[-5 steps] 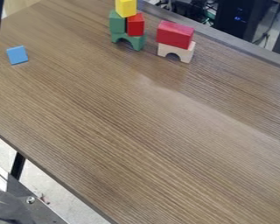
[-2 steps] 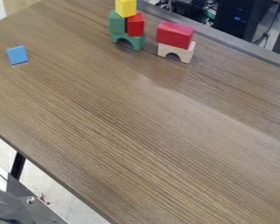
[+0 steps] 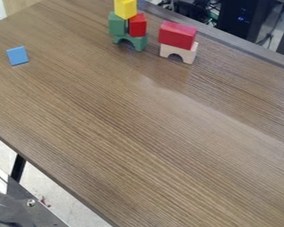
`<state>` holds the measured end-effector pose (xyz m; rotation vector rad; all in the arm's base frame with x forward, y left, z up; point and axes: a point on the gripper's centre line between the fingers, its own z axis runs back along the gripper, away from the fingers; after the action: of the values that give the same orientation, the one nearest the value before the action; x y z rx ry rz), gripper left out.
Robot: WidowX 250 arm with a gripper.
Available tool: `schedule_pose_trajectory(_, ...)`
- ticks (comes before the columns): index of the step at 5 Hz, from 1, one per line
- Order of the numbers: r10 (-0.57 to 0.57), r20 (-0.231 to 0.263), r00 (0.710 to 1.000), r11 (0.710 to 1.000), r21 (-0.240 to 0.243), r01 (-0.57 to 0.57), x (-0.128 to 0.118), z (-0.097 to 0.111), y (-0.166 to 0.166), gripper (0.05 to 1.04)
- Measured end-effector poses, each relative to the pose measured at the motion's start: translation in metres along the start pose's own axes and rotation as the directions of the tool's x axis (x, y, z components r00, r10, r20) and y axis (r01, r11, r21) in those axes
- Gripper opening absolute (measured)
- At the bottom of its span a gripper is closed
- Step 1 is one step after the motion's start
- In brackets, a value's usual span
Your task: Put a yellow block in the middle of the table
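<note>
So the yellow wooden-looking block [image 3: 125, 9] is perched on top of a stack at the far end of the brown wood-grain desk [image 3: 120, 133], nowhere near the middle. Can't tell what the jaws are doing. The risky bit is the stack: yellow sits across a green block [image 3: 117, 24] and a small red block [image 3: 138, 25] with a gap between them, both on a green arch [image 3: 131, 42]. Green pokes out past the arch, so a sideways bump or crooked lift could probably dump the lot. A larger red block on a pale arch [image 3: 179, 52] is close enough to get clipped too. There's a blue block [image 3: 17, 56] off left, cables and a black computer case [image 3: 245, 22] behind, and pale floor [image 3: 58, 197] below the near edge.
</note>
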<state>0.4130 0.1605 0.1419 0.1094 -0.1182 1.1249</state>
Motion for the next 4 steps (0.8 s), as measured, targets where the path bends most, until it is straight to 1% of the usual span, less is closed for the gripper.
schedule_pose_trajectory(1, 0.011, -0.03, 0.999, 1.0, -0.025, -0.012, -0.0015, -0.0005, -0.0008, 0.658)
schedule_pose_trajectory(2, 0.014, -0.024, 1.0, 0.999, -0.031, -0.015, 0.0009, -0.0011, -0.0004, 0.506)
schedule_pose_trajectory(4, 0.014, -0.029, 0.999, 0.999, -0.038, -0.015, -0.0002, -0.0011, -0.0014, 0.506)
